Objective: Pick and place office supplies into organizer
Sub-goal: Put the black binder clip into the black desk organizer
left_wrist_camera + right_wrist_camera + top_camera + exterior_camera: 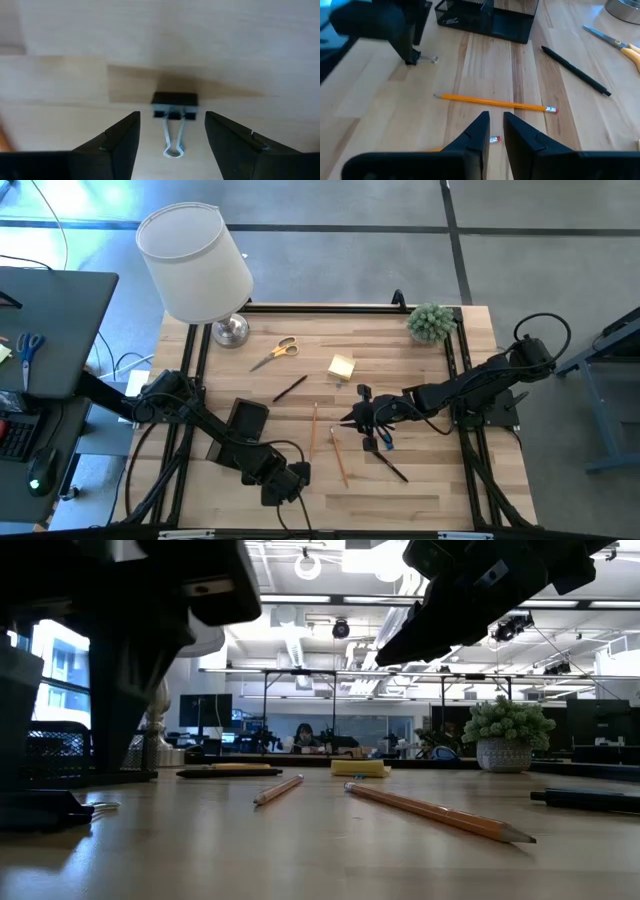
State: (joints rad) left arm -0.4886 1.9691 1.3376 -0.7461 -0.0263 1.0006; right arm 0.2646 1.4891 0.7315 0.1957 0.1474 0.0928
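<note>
- Binder clip [174,107] is framed between the spread fingers of the left gripper [172,145], lying flat on the tabletop [420,480] with its wire handles pointing back toward the wrist.
- Nothing is held by the left gripper; its fingers stand wide apart, one on each side of the clip, apparently not yet touching it.
- A good grasp would be made by lowering until the fingertips flank the black body or the wire loop, then closing squarely so the clip is not flicked away.
- The clip is small and low, so the fingers should be brought right down to the wood before closing.
- The organizer [238,425] sits just beside the left arm on the tabletop; only a short carry is likely needed.
- The right gripper [492,132] is poised over a pencil [495,102], its fingers nearly together and clamped on nothing.
- Pencils, a pen [290,388], the yellow scissors [276,352] and the sticky-note pad [341,366] lie loose, well apart from the organizer.
</note>
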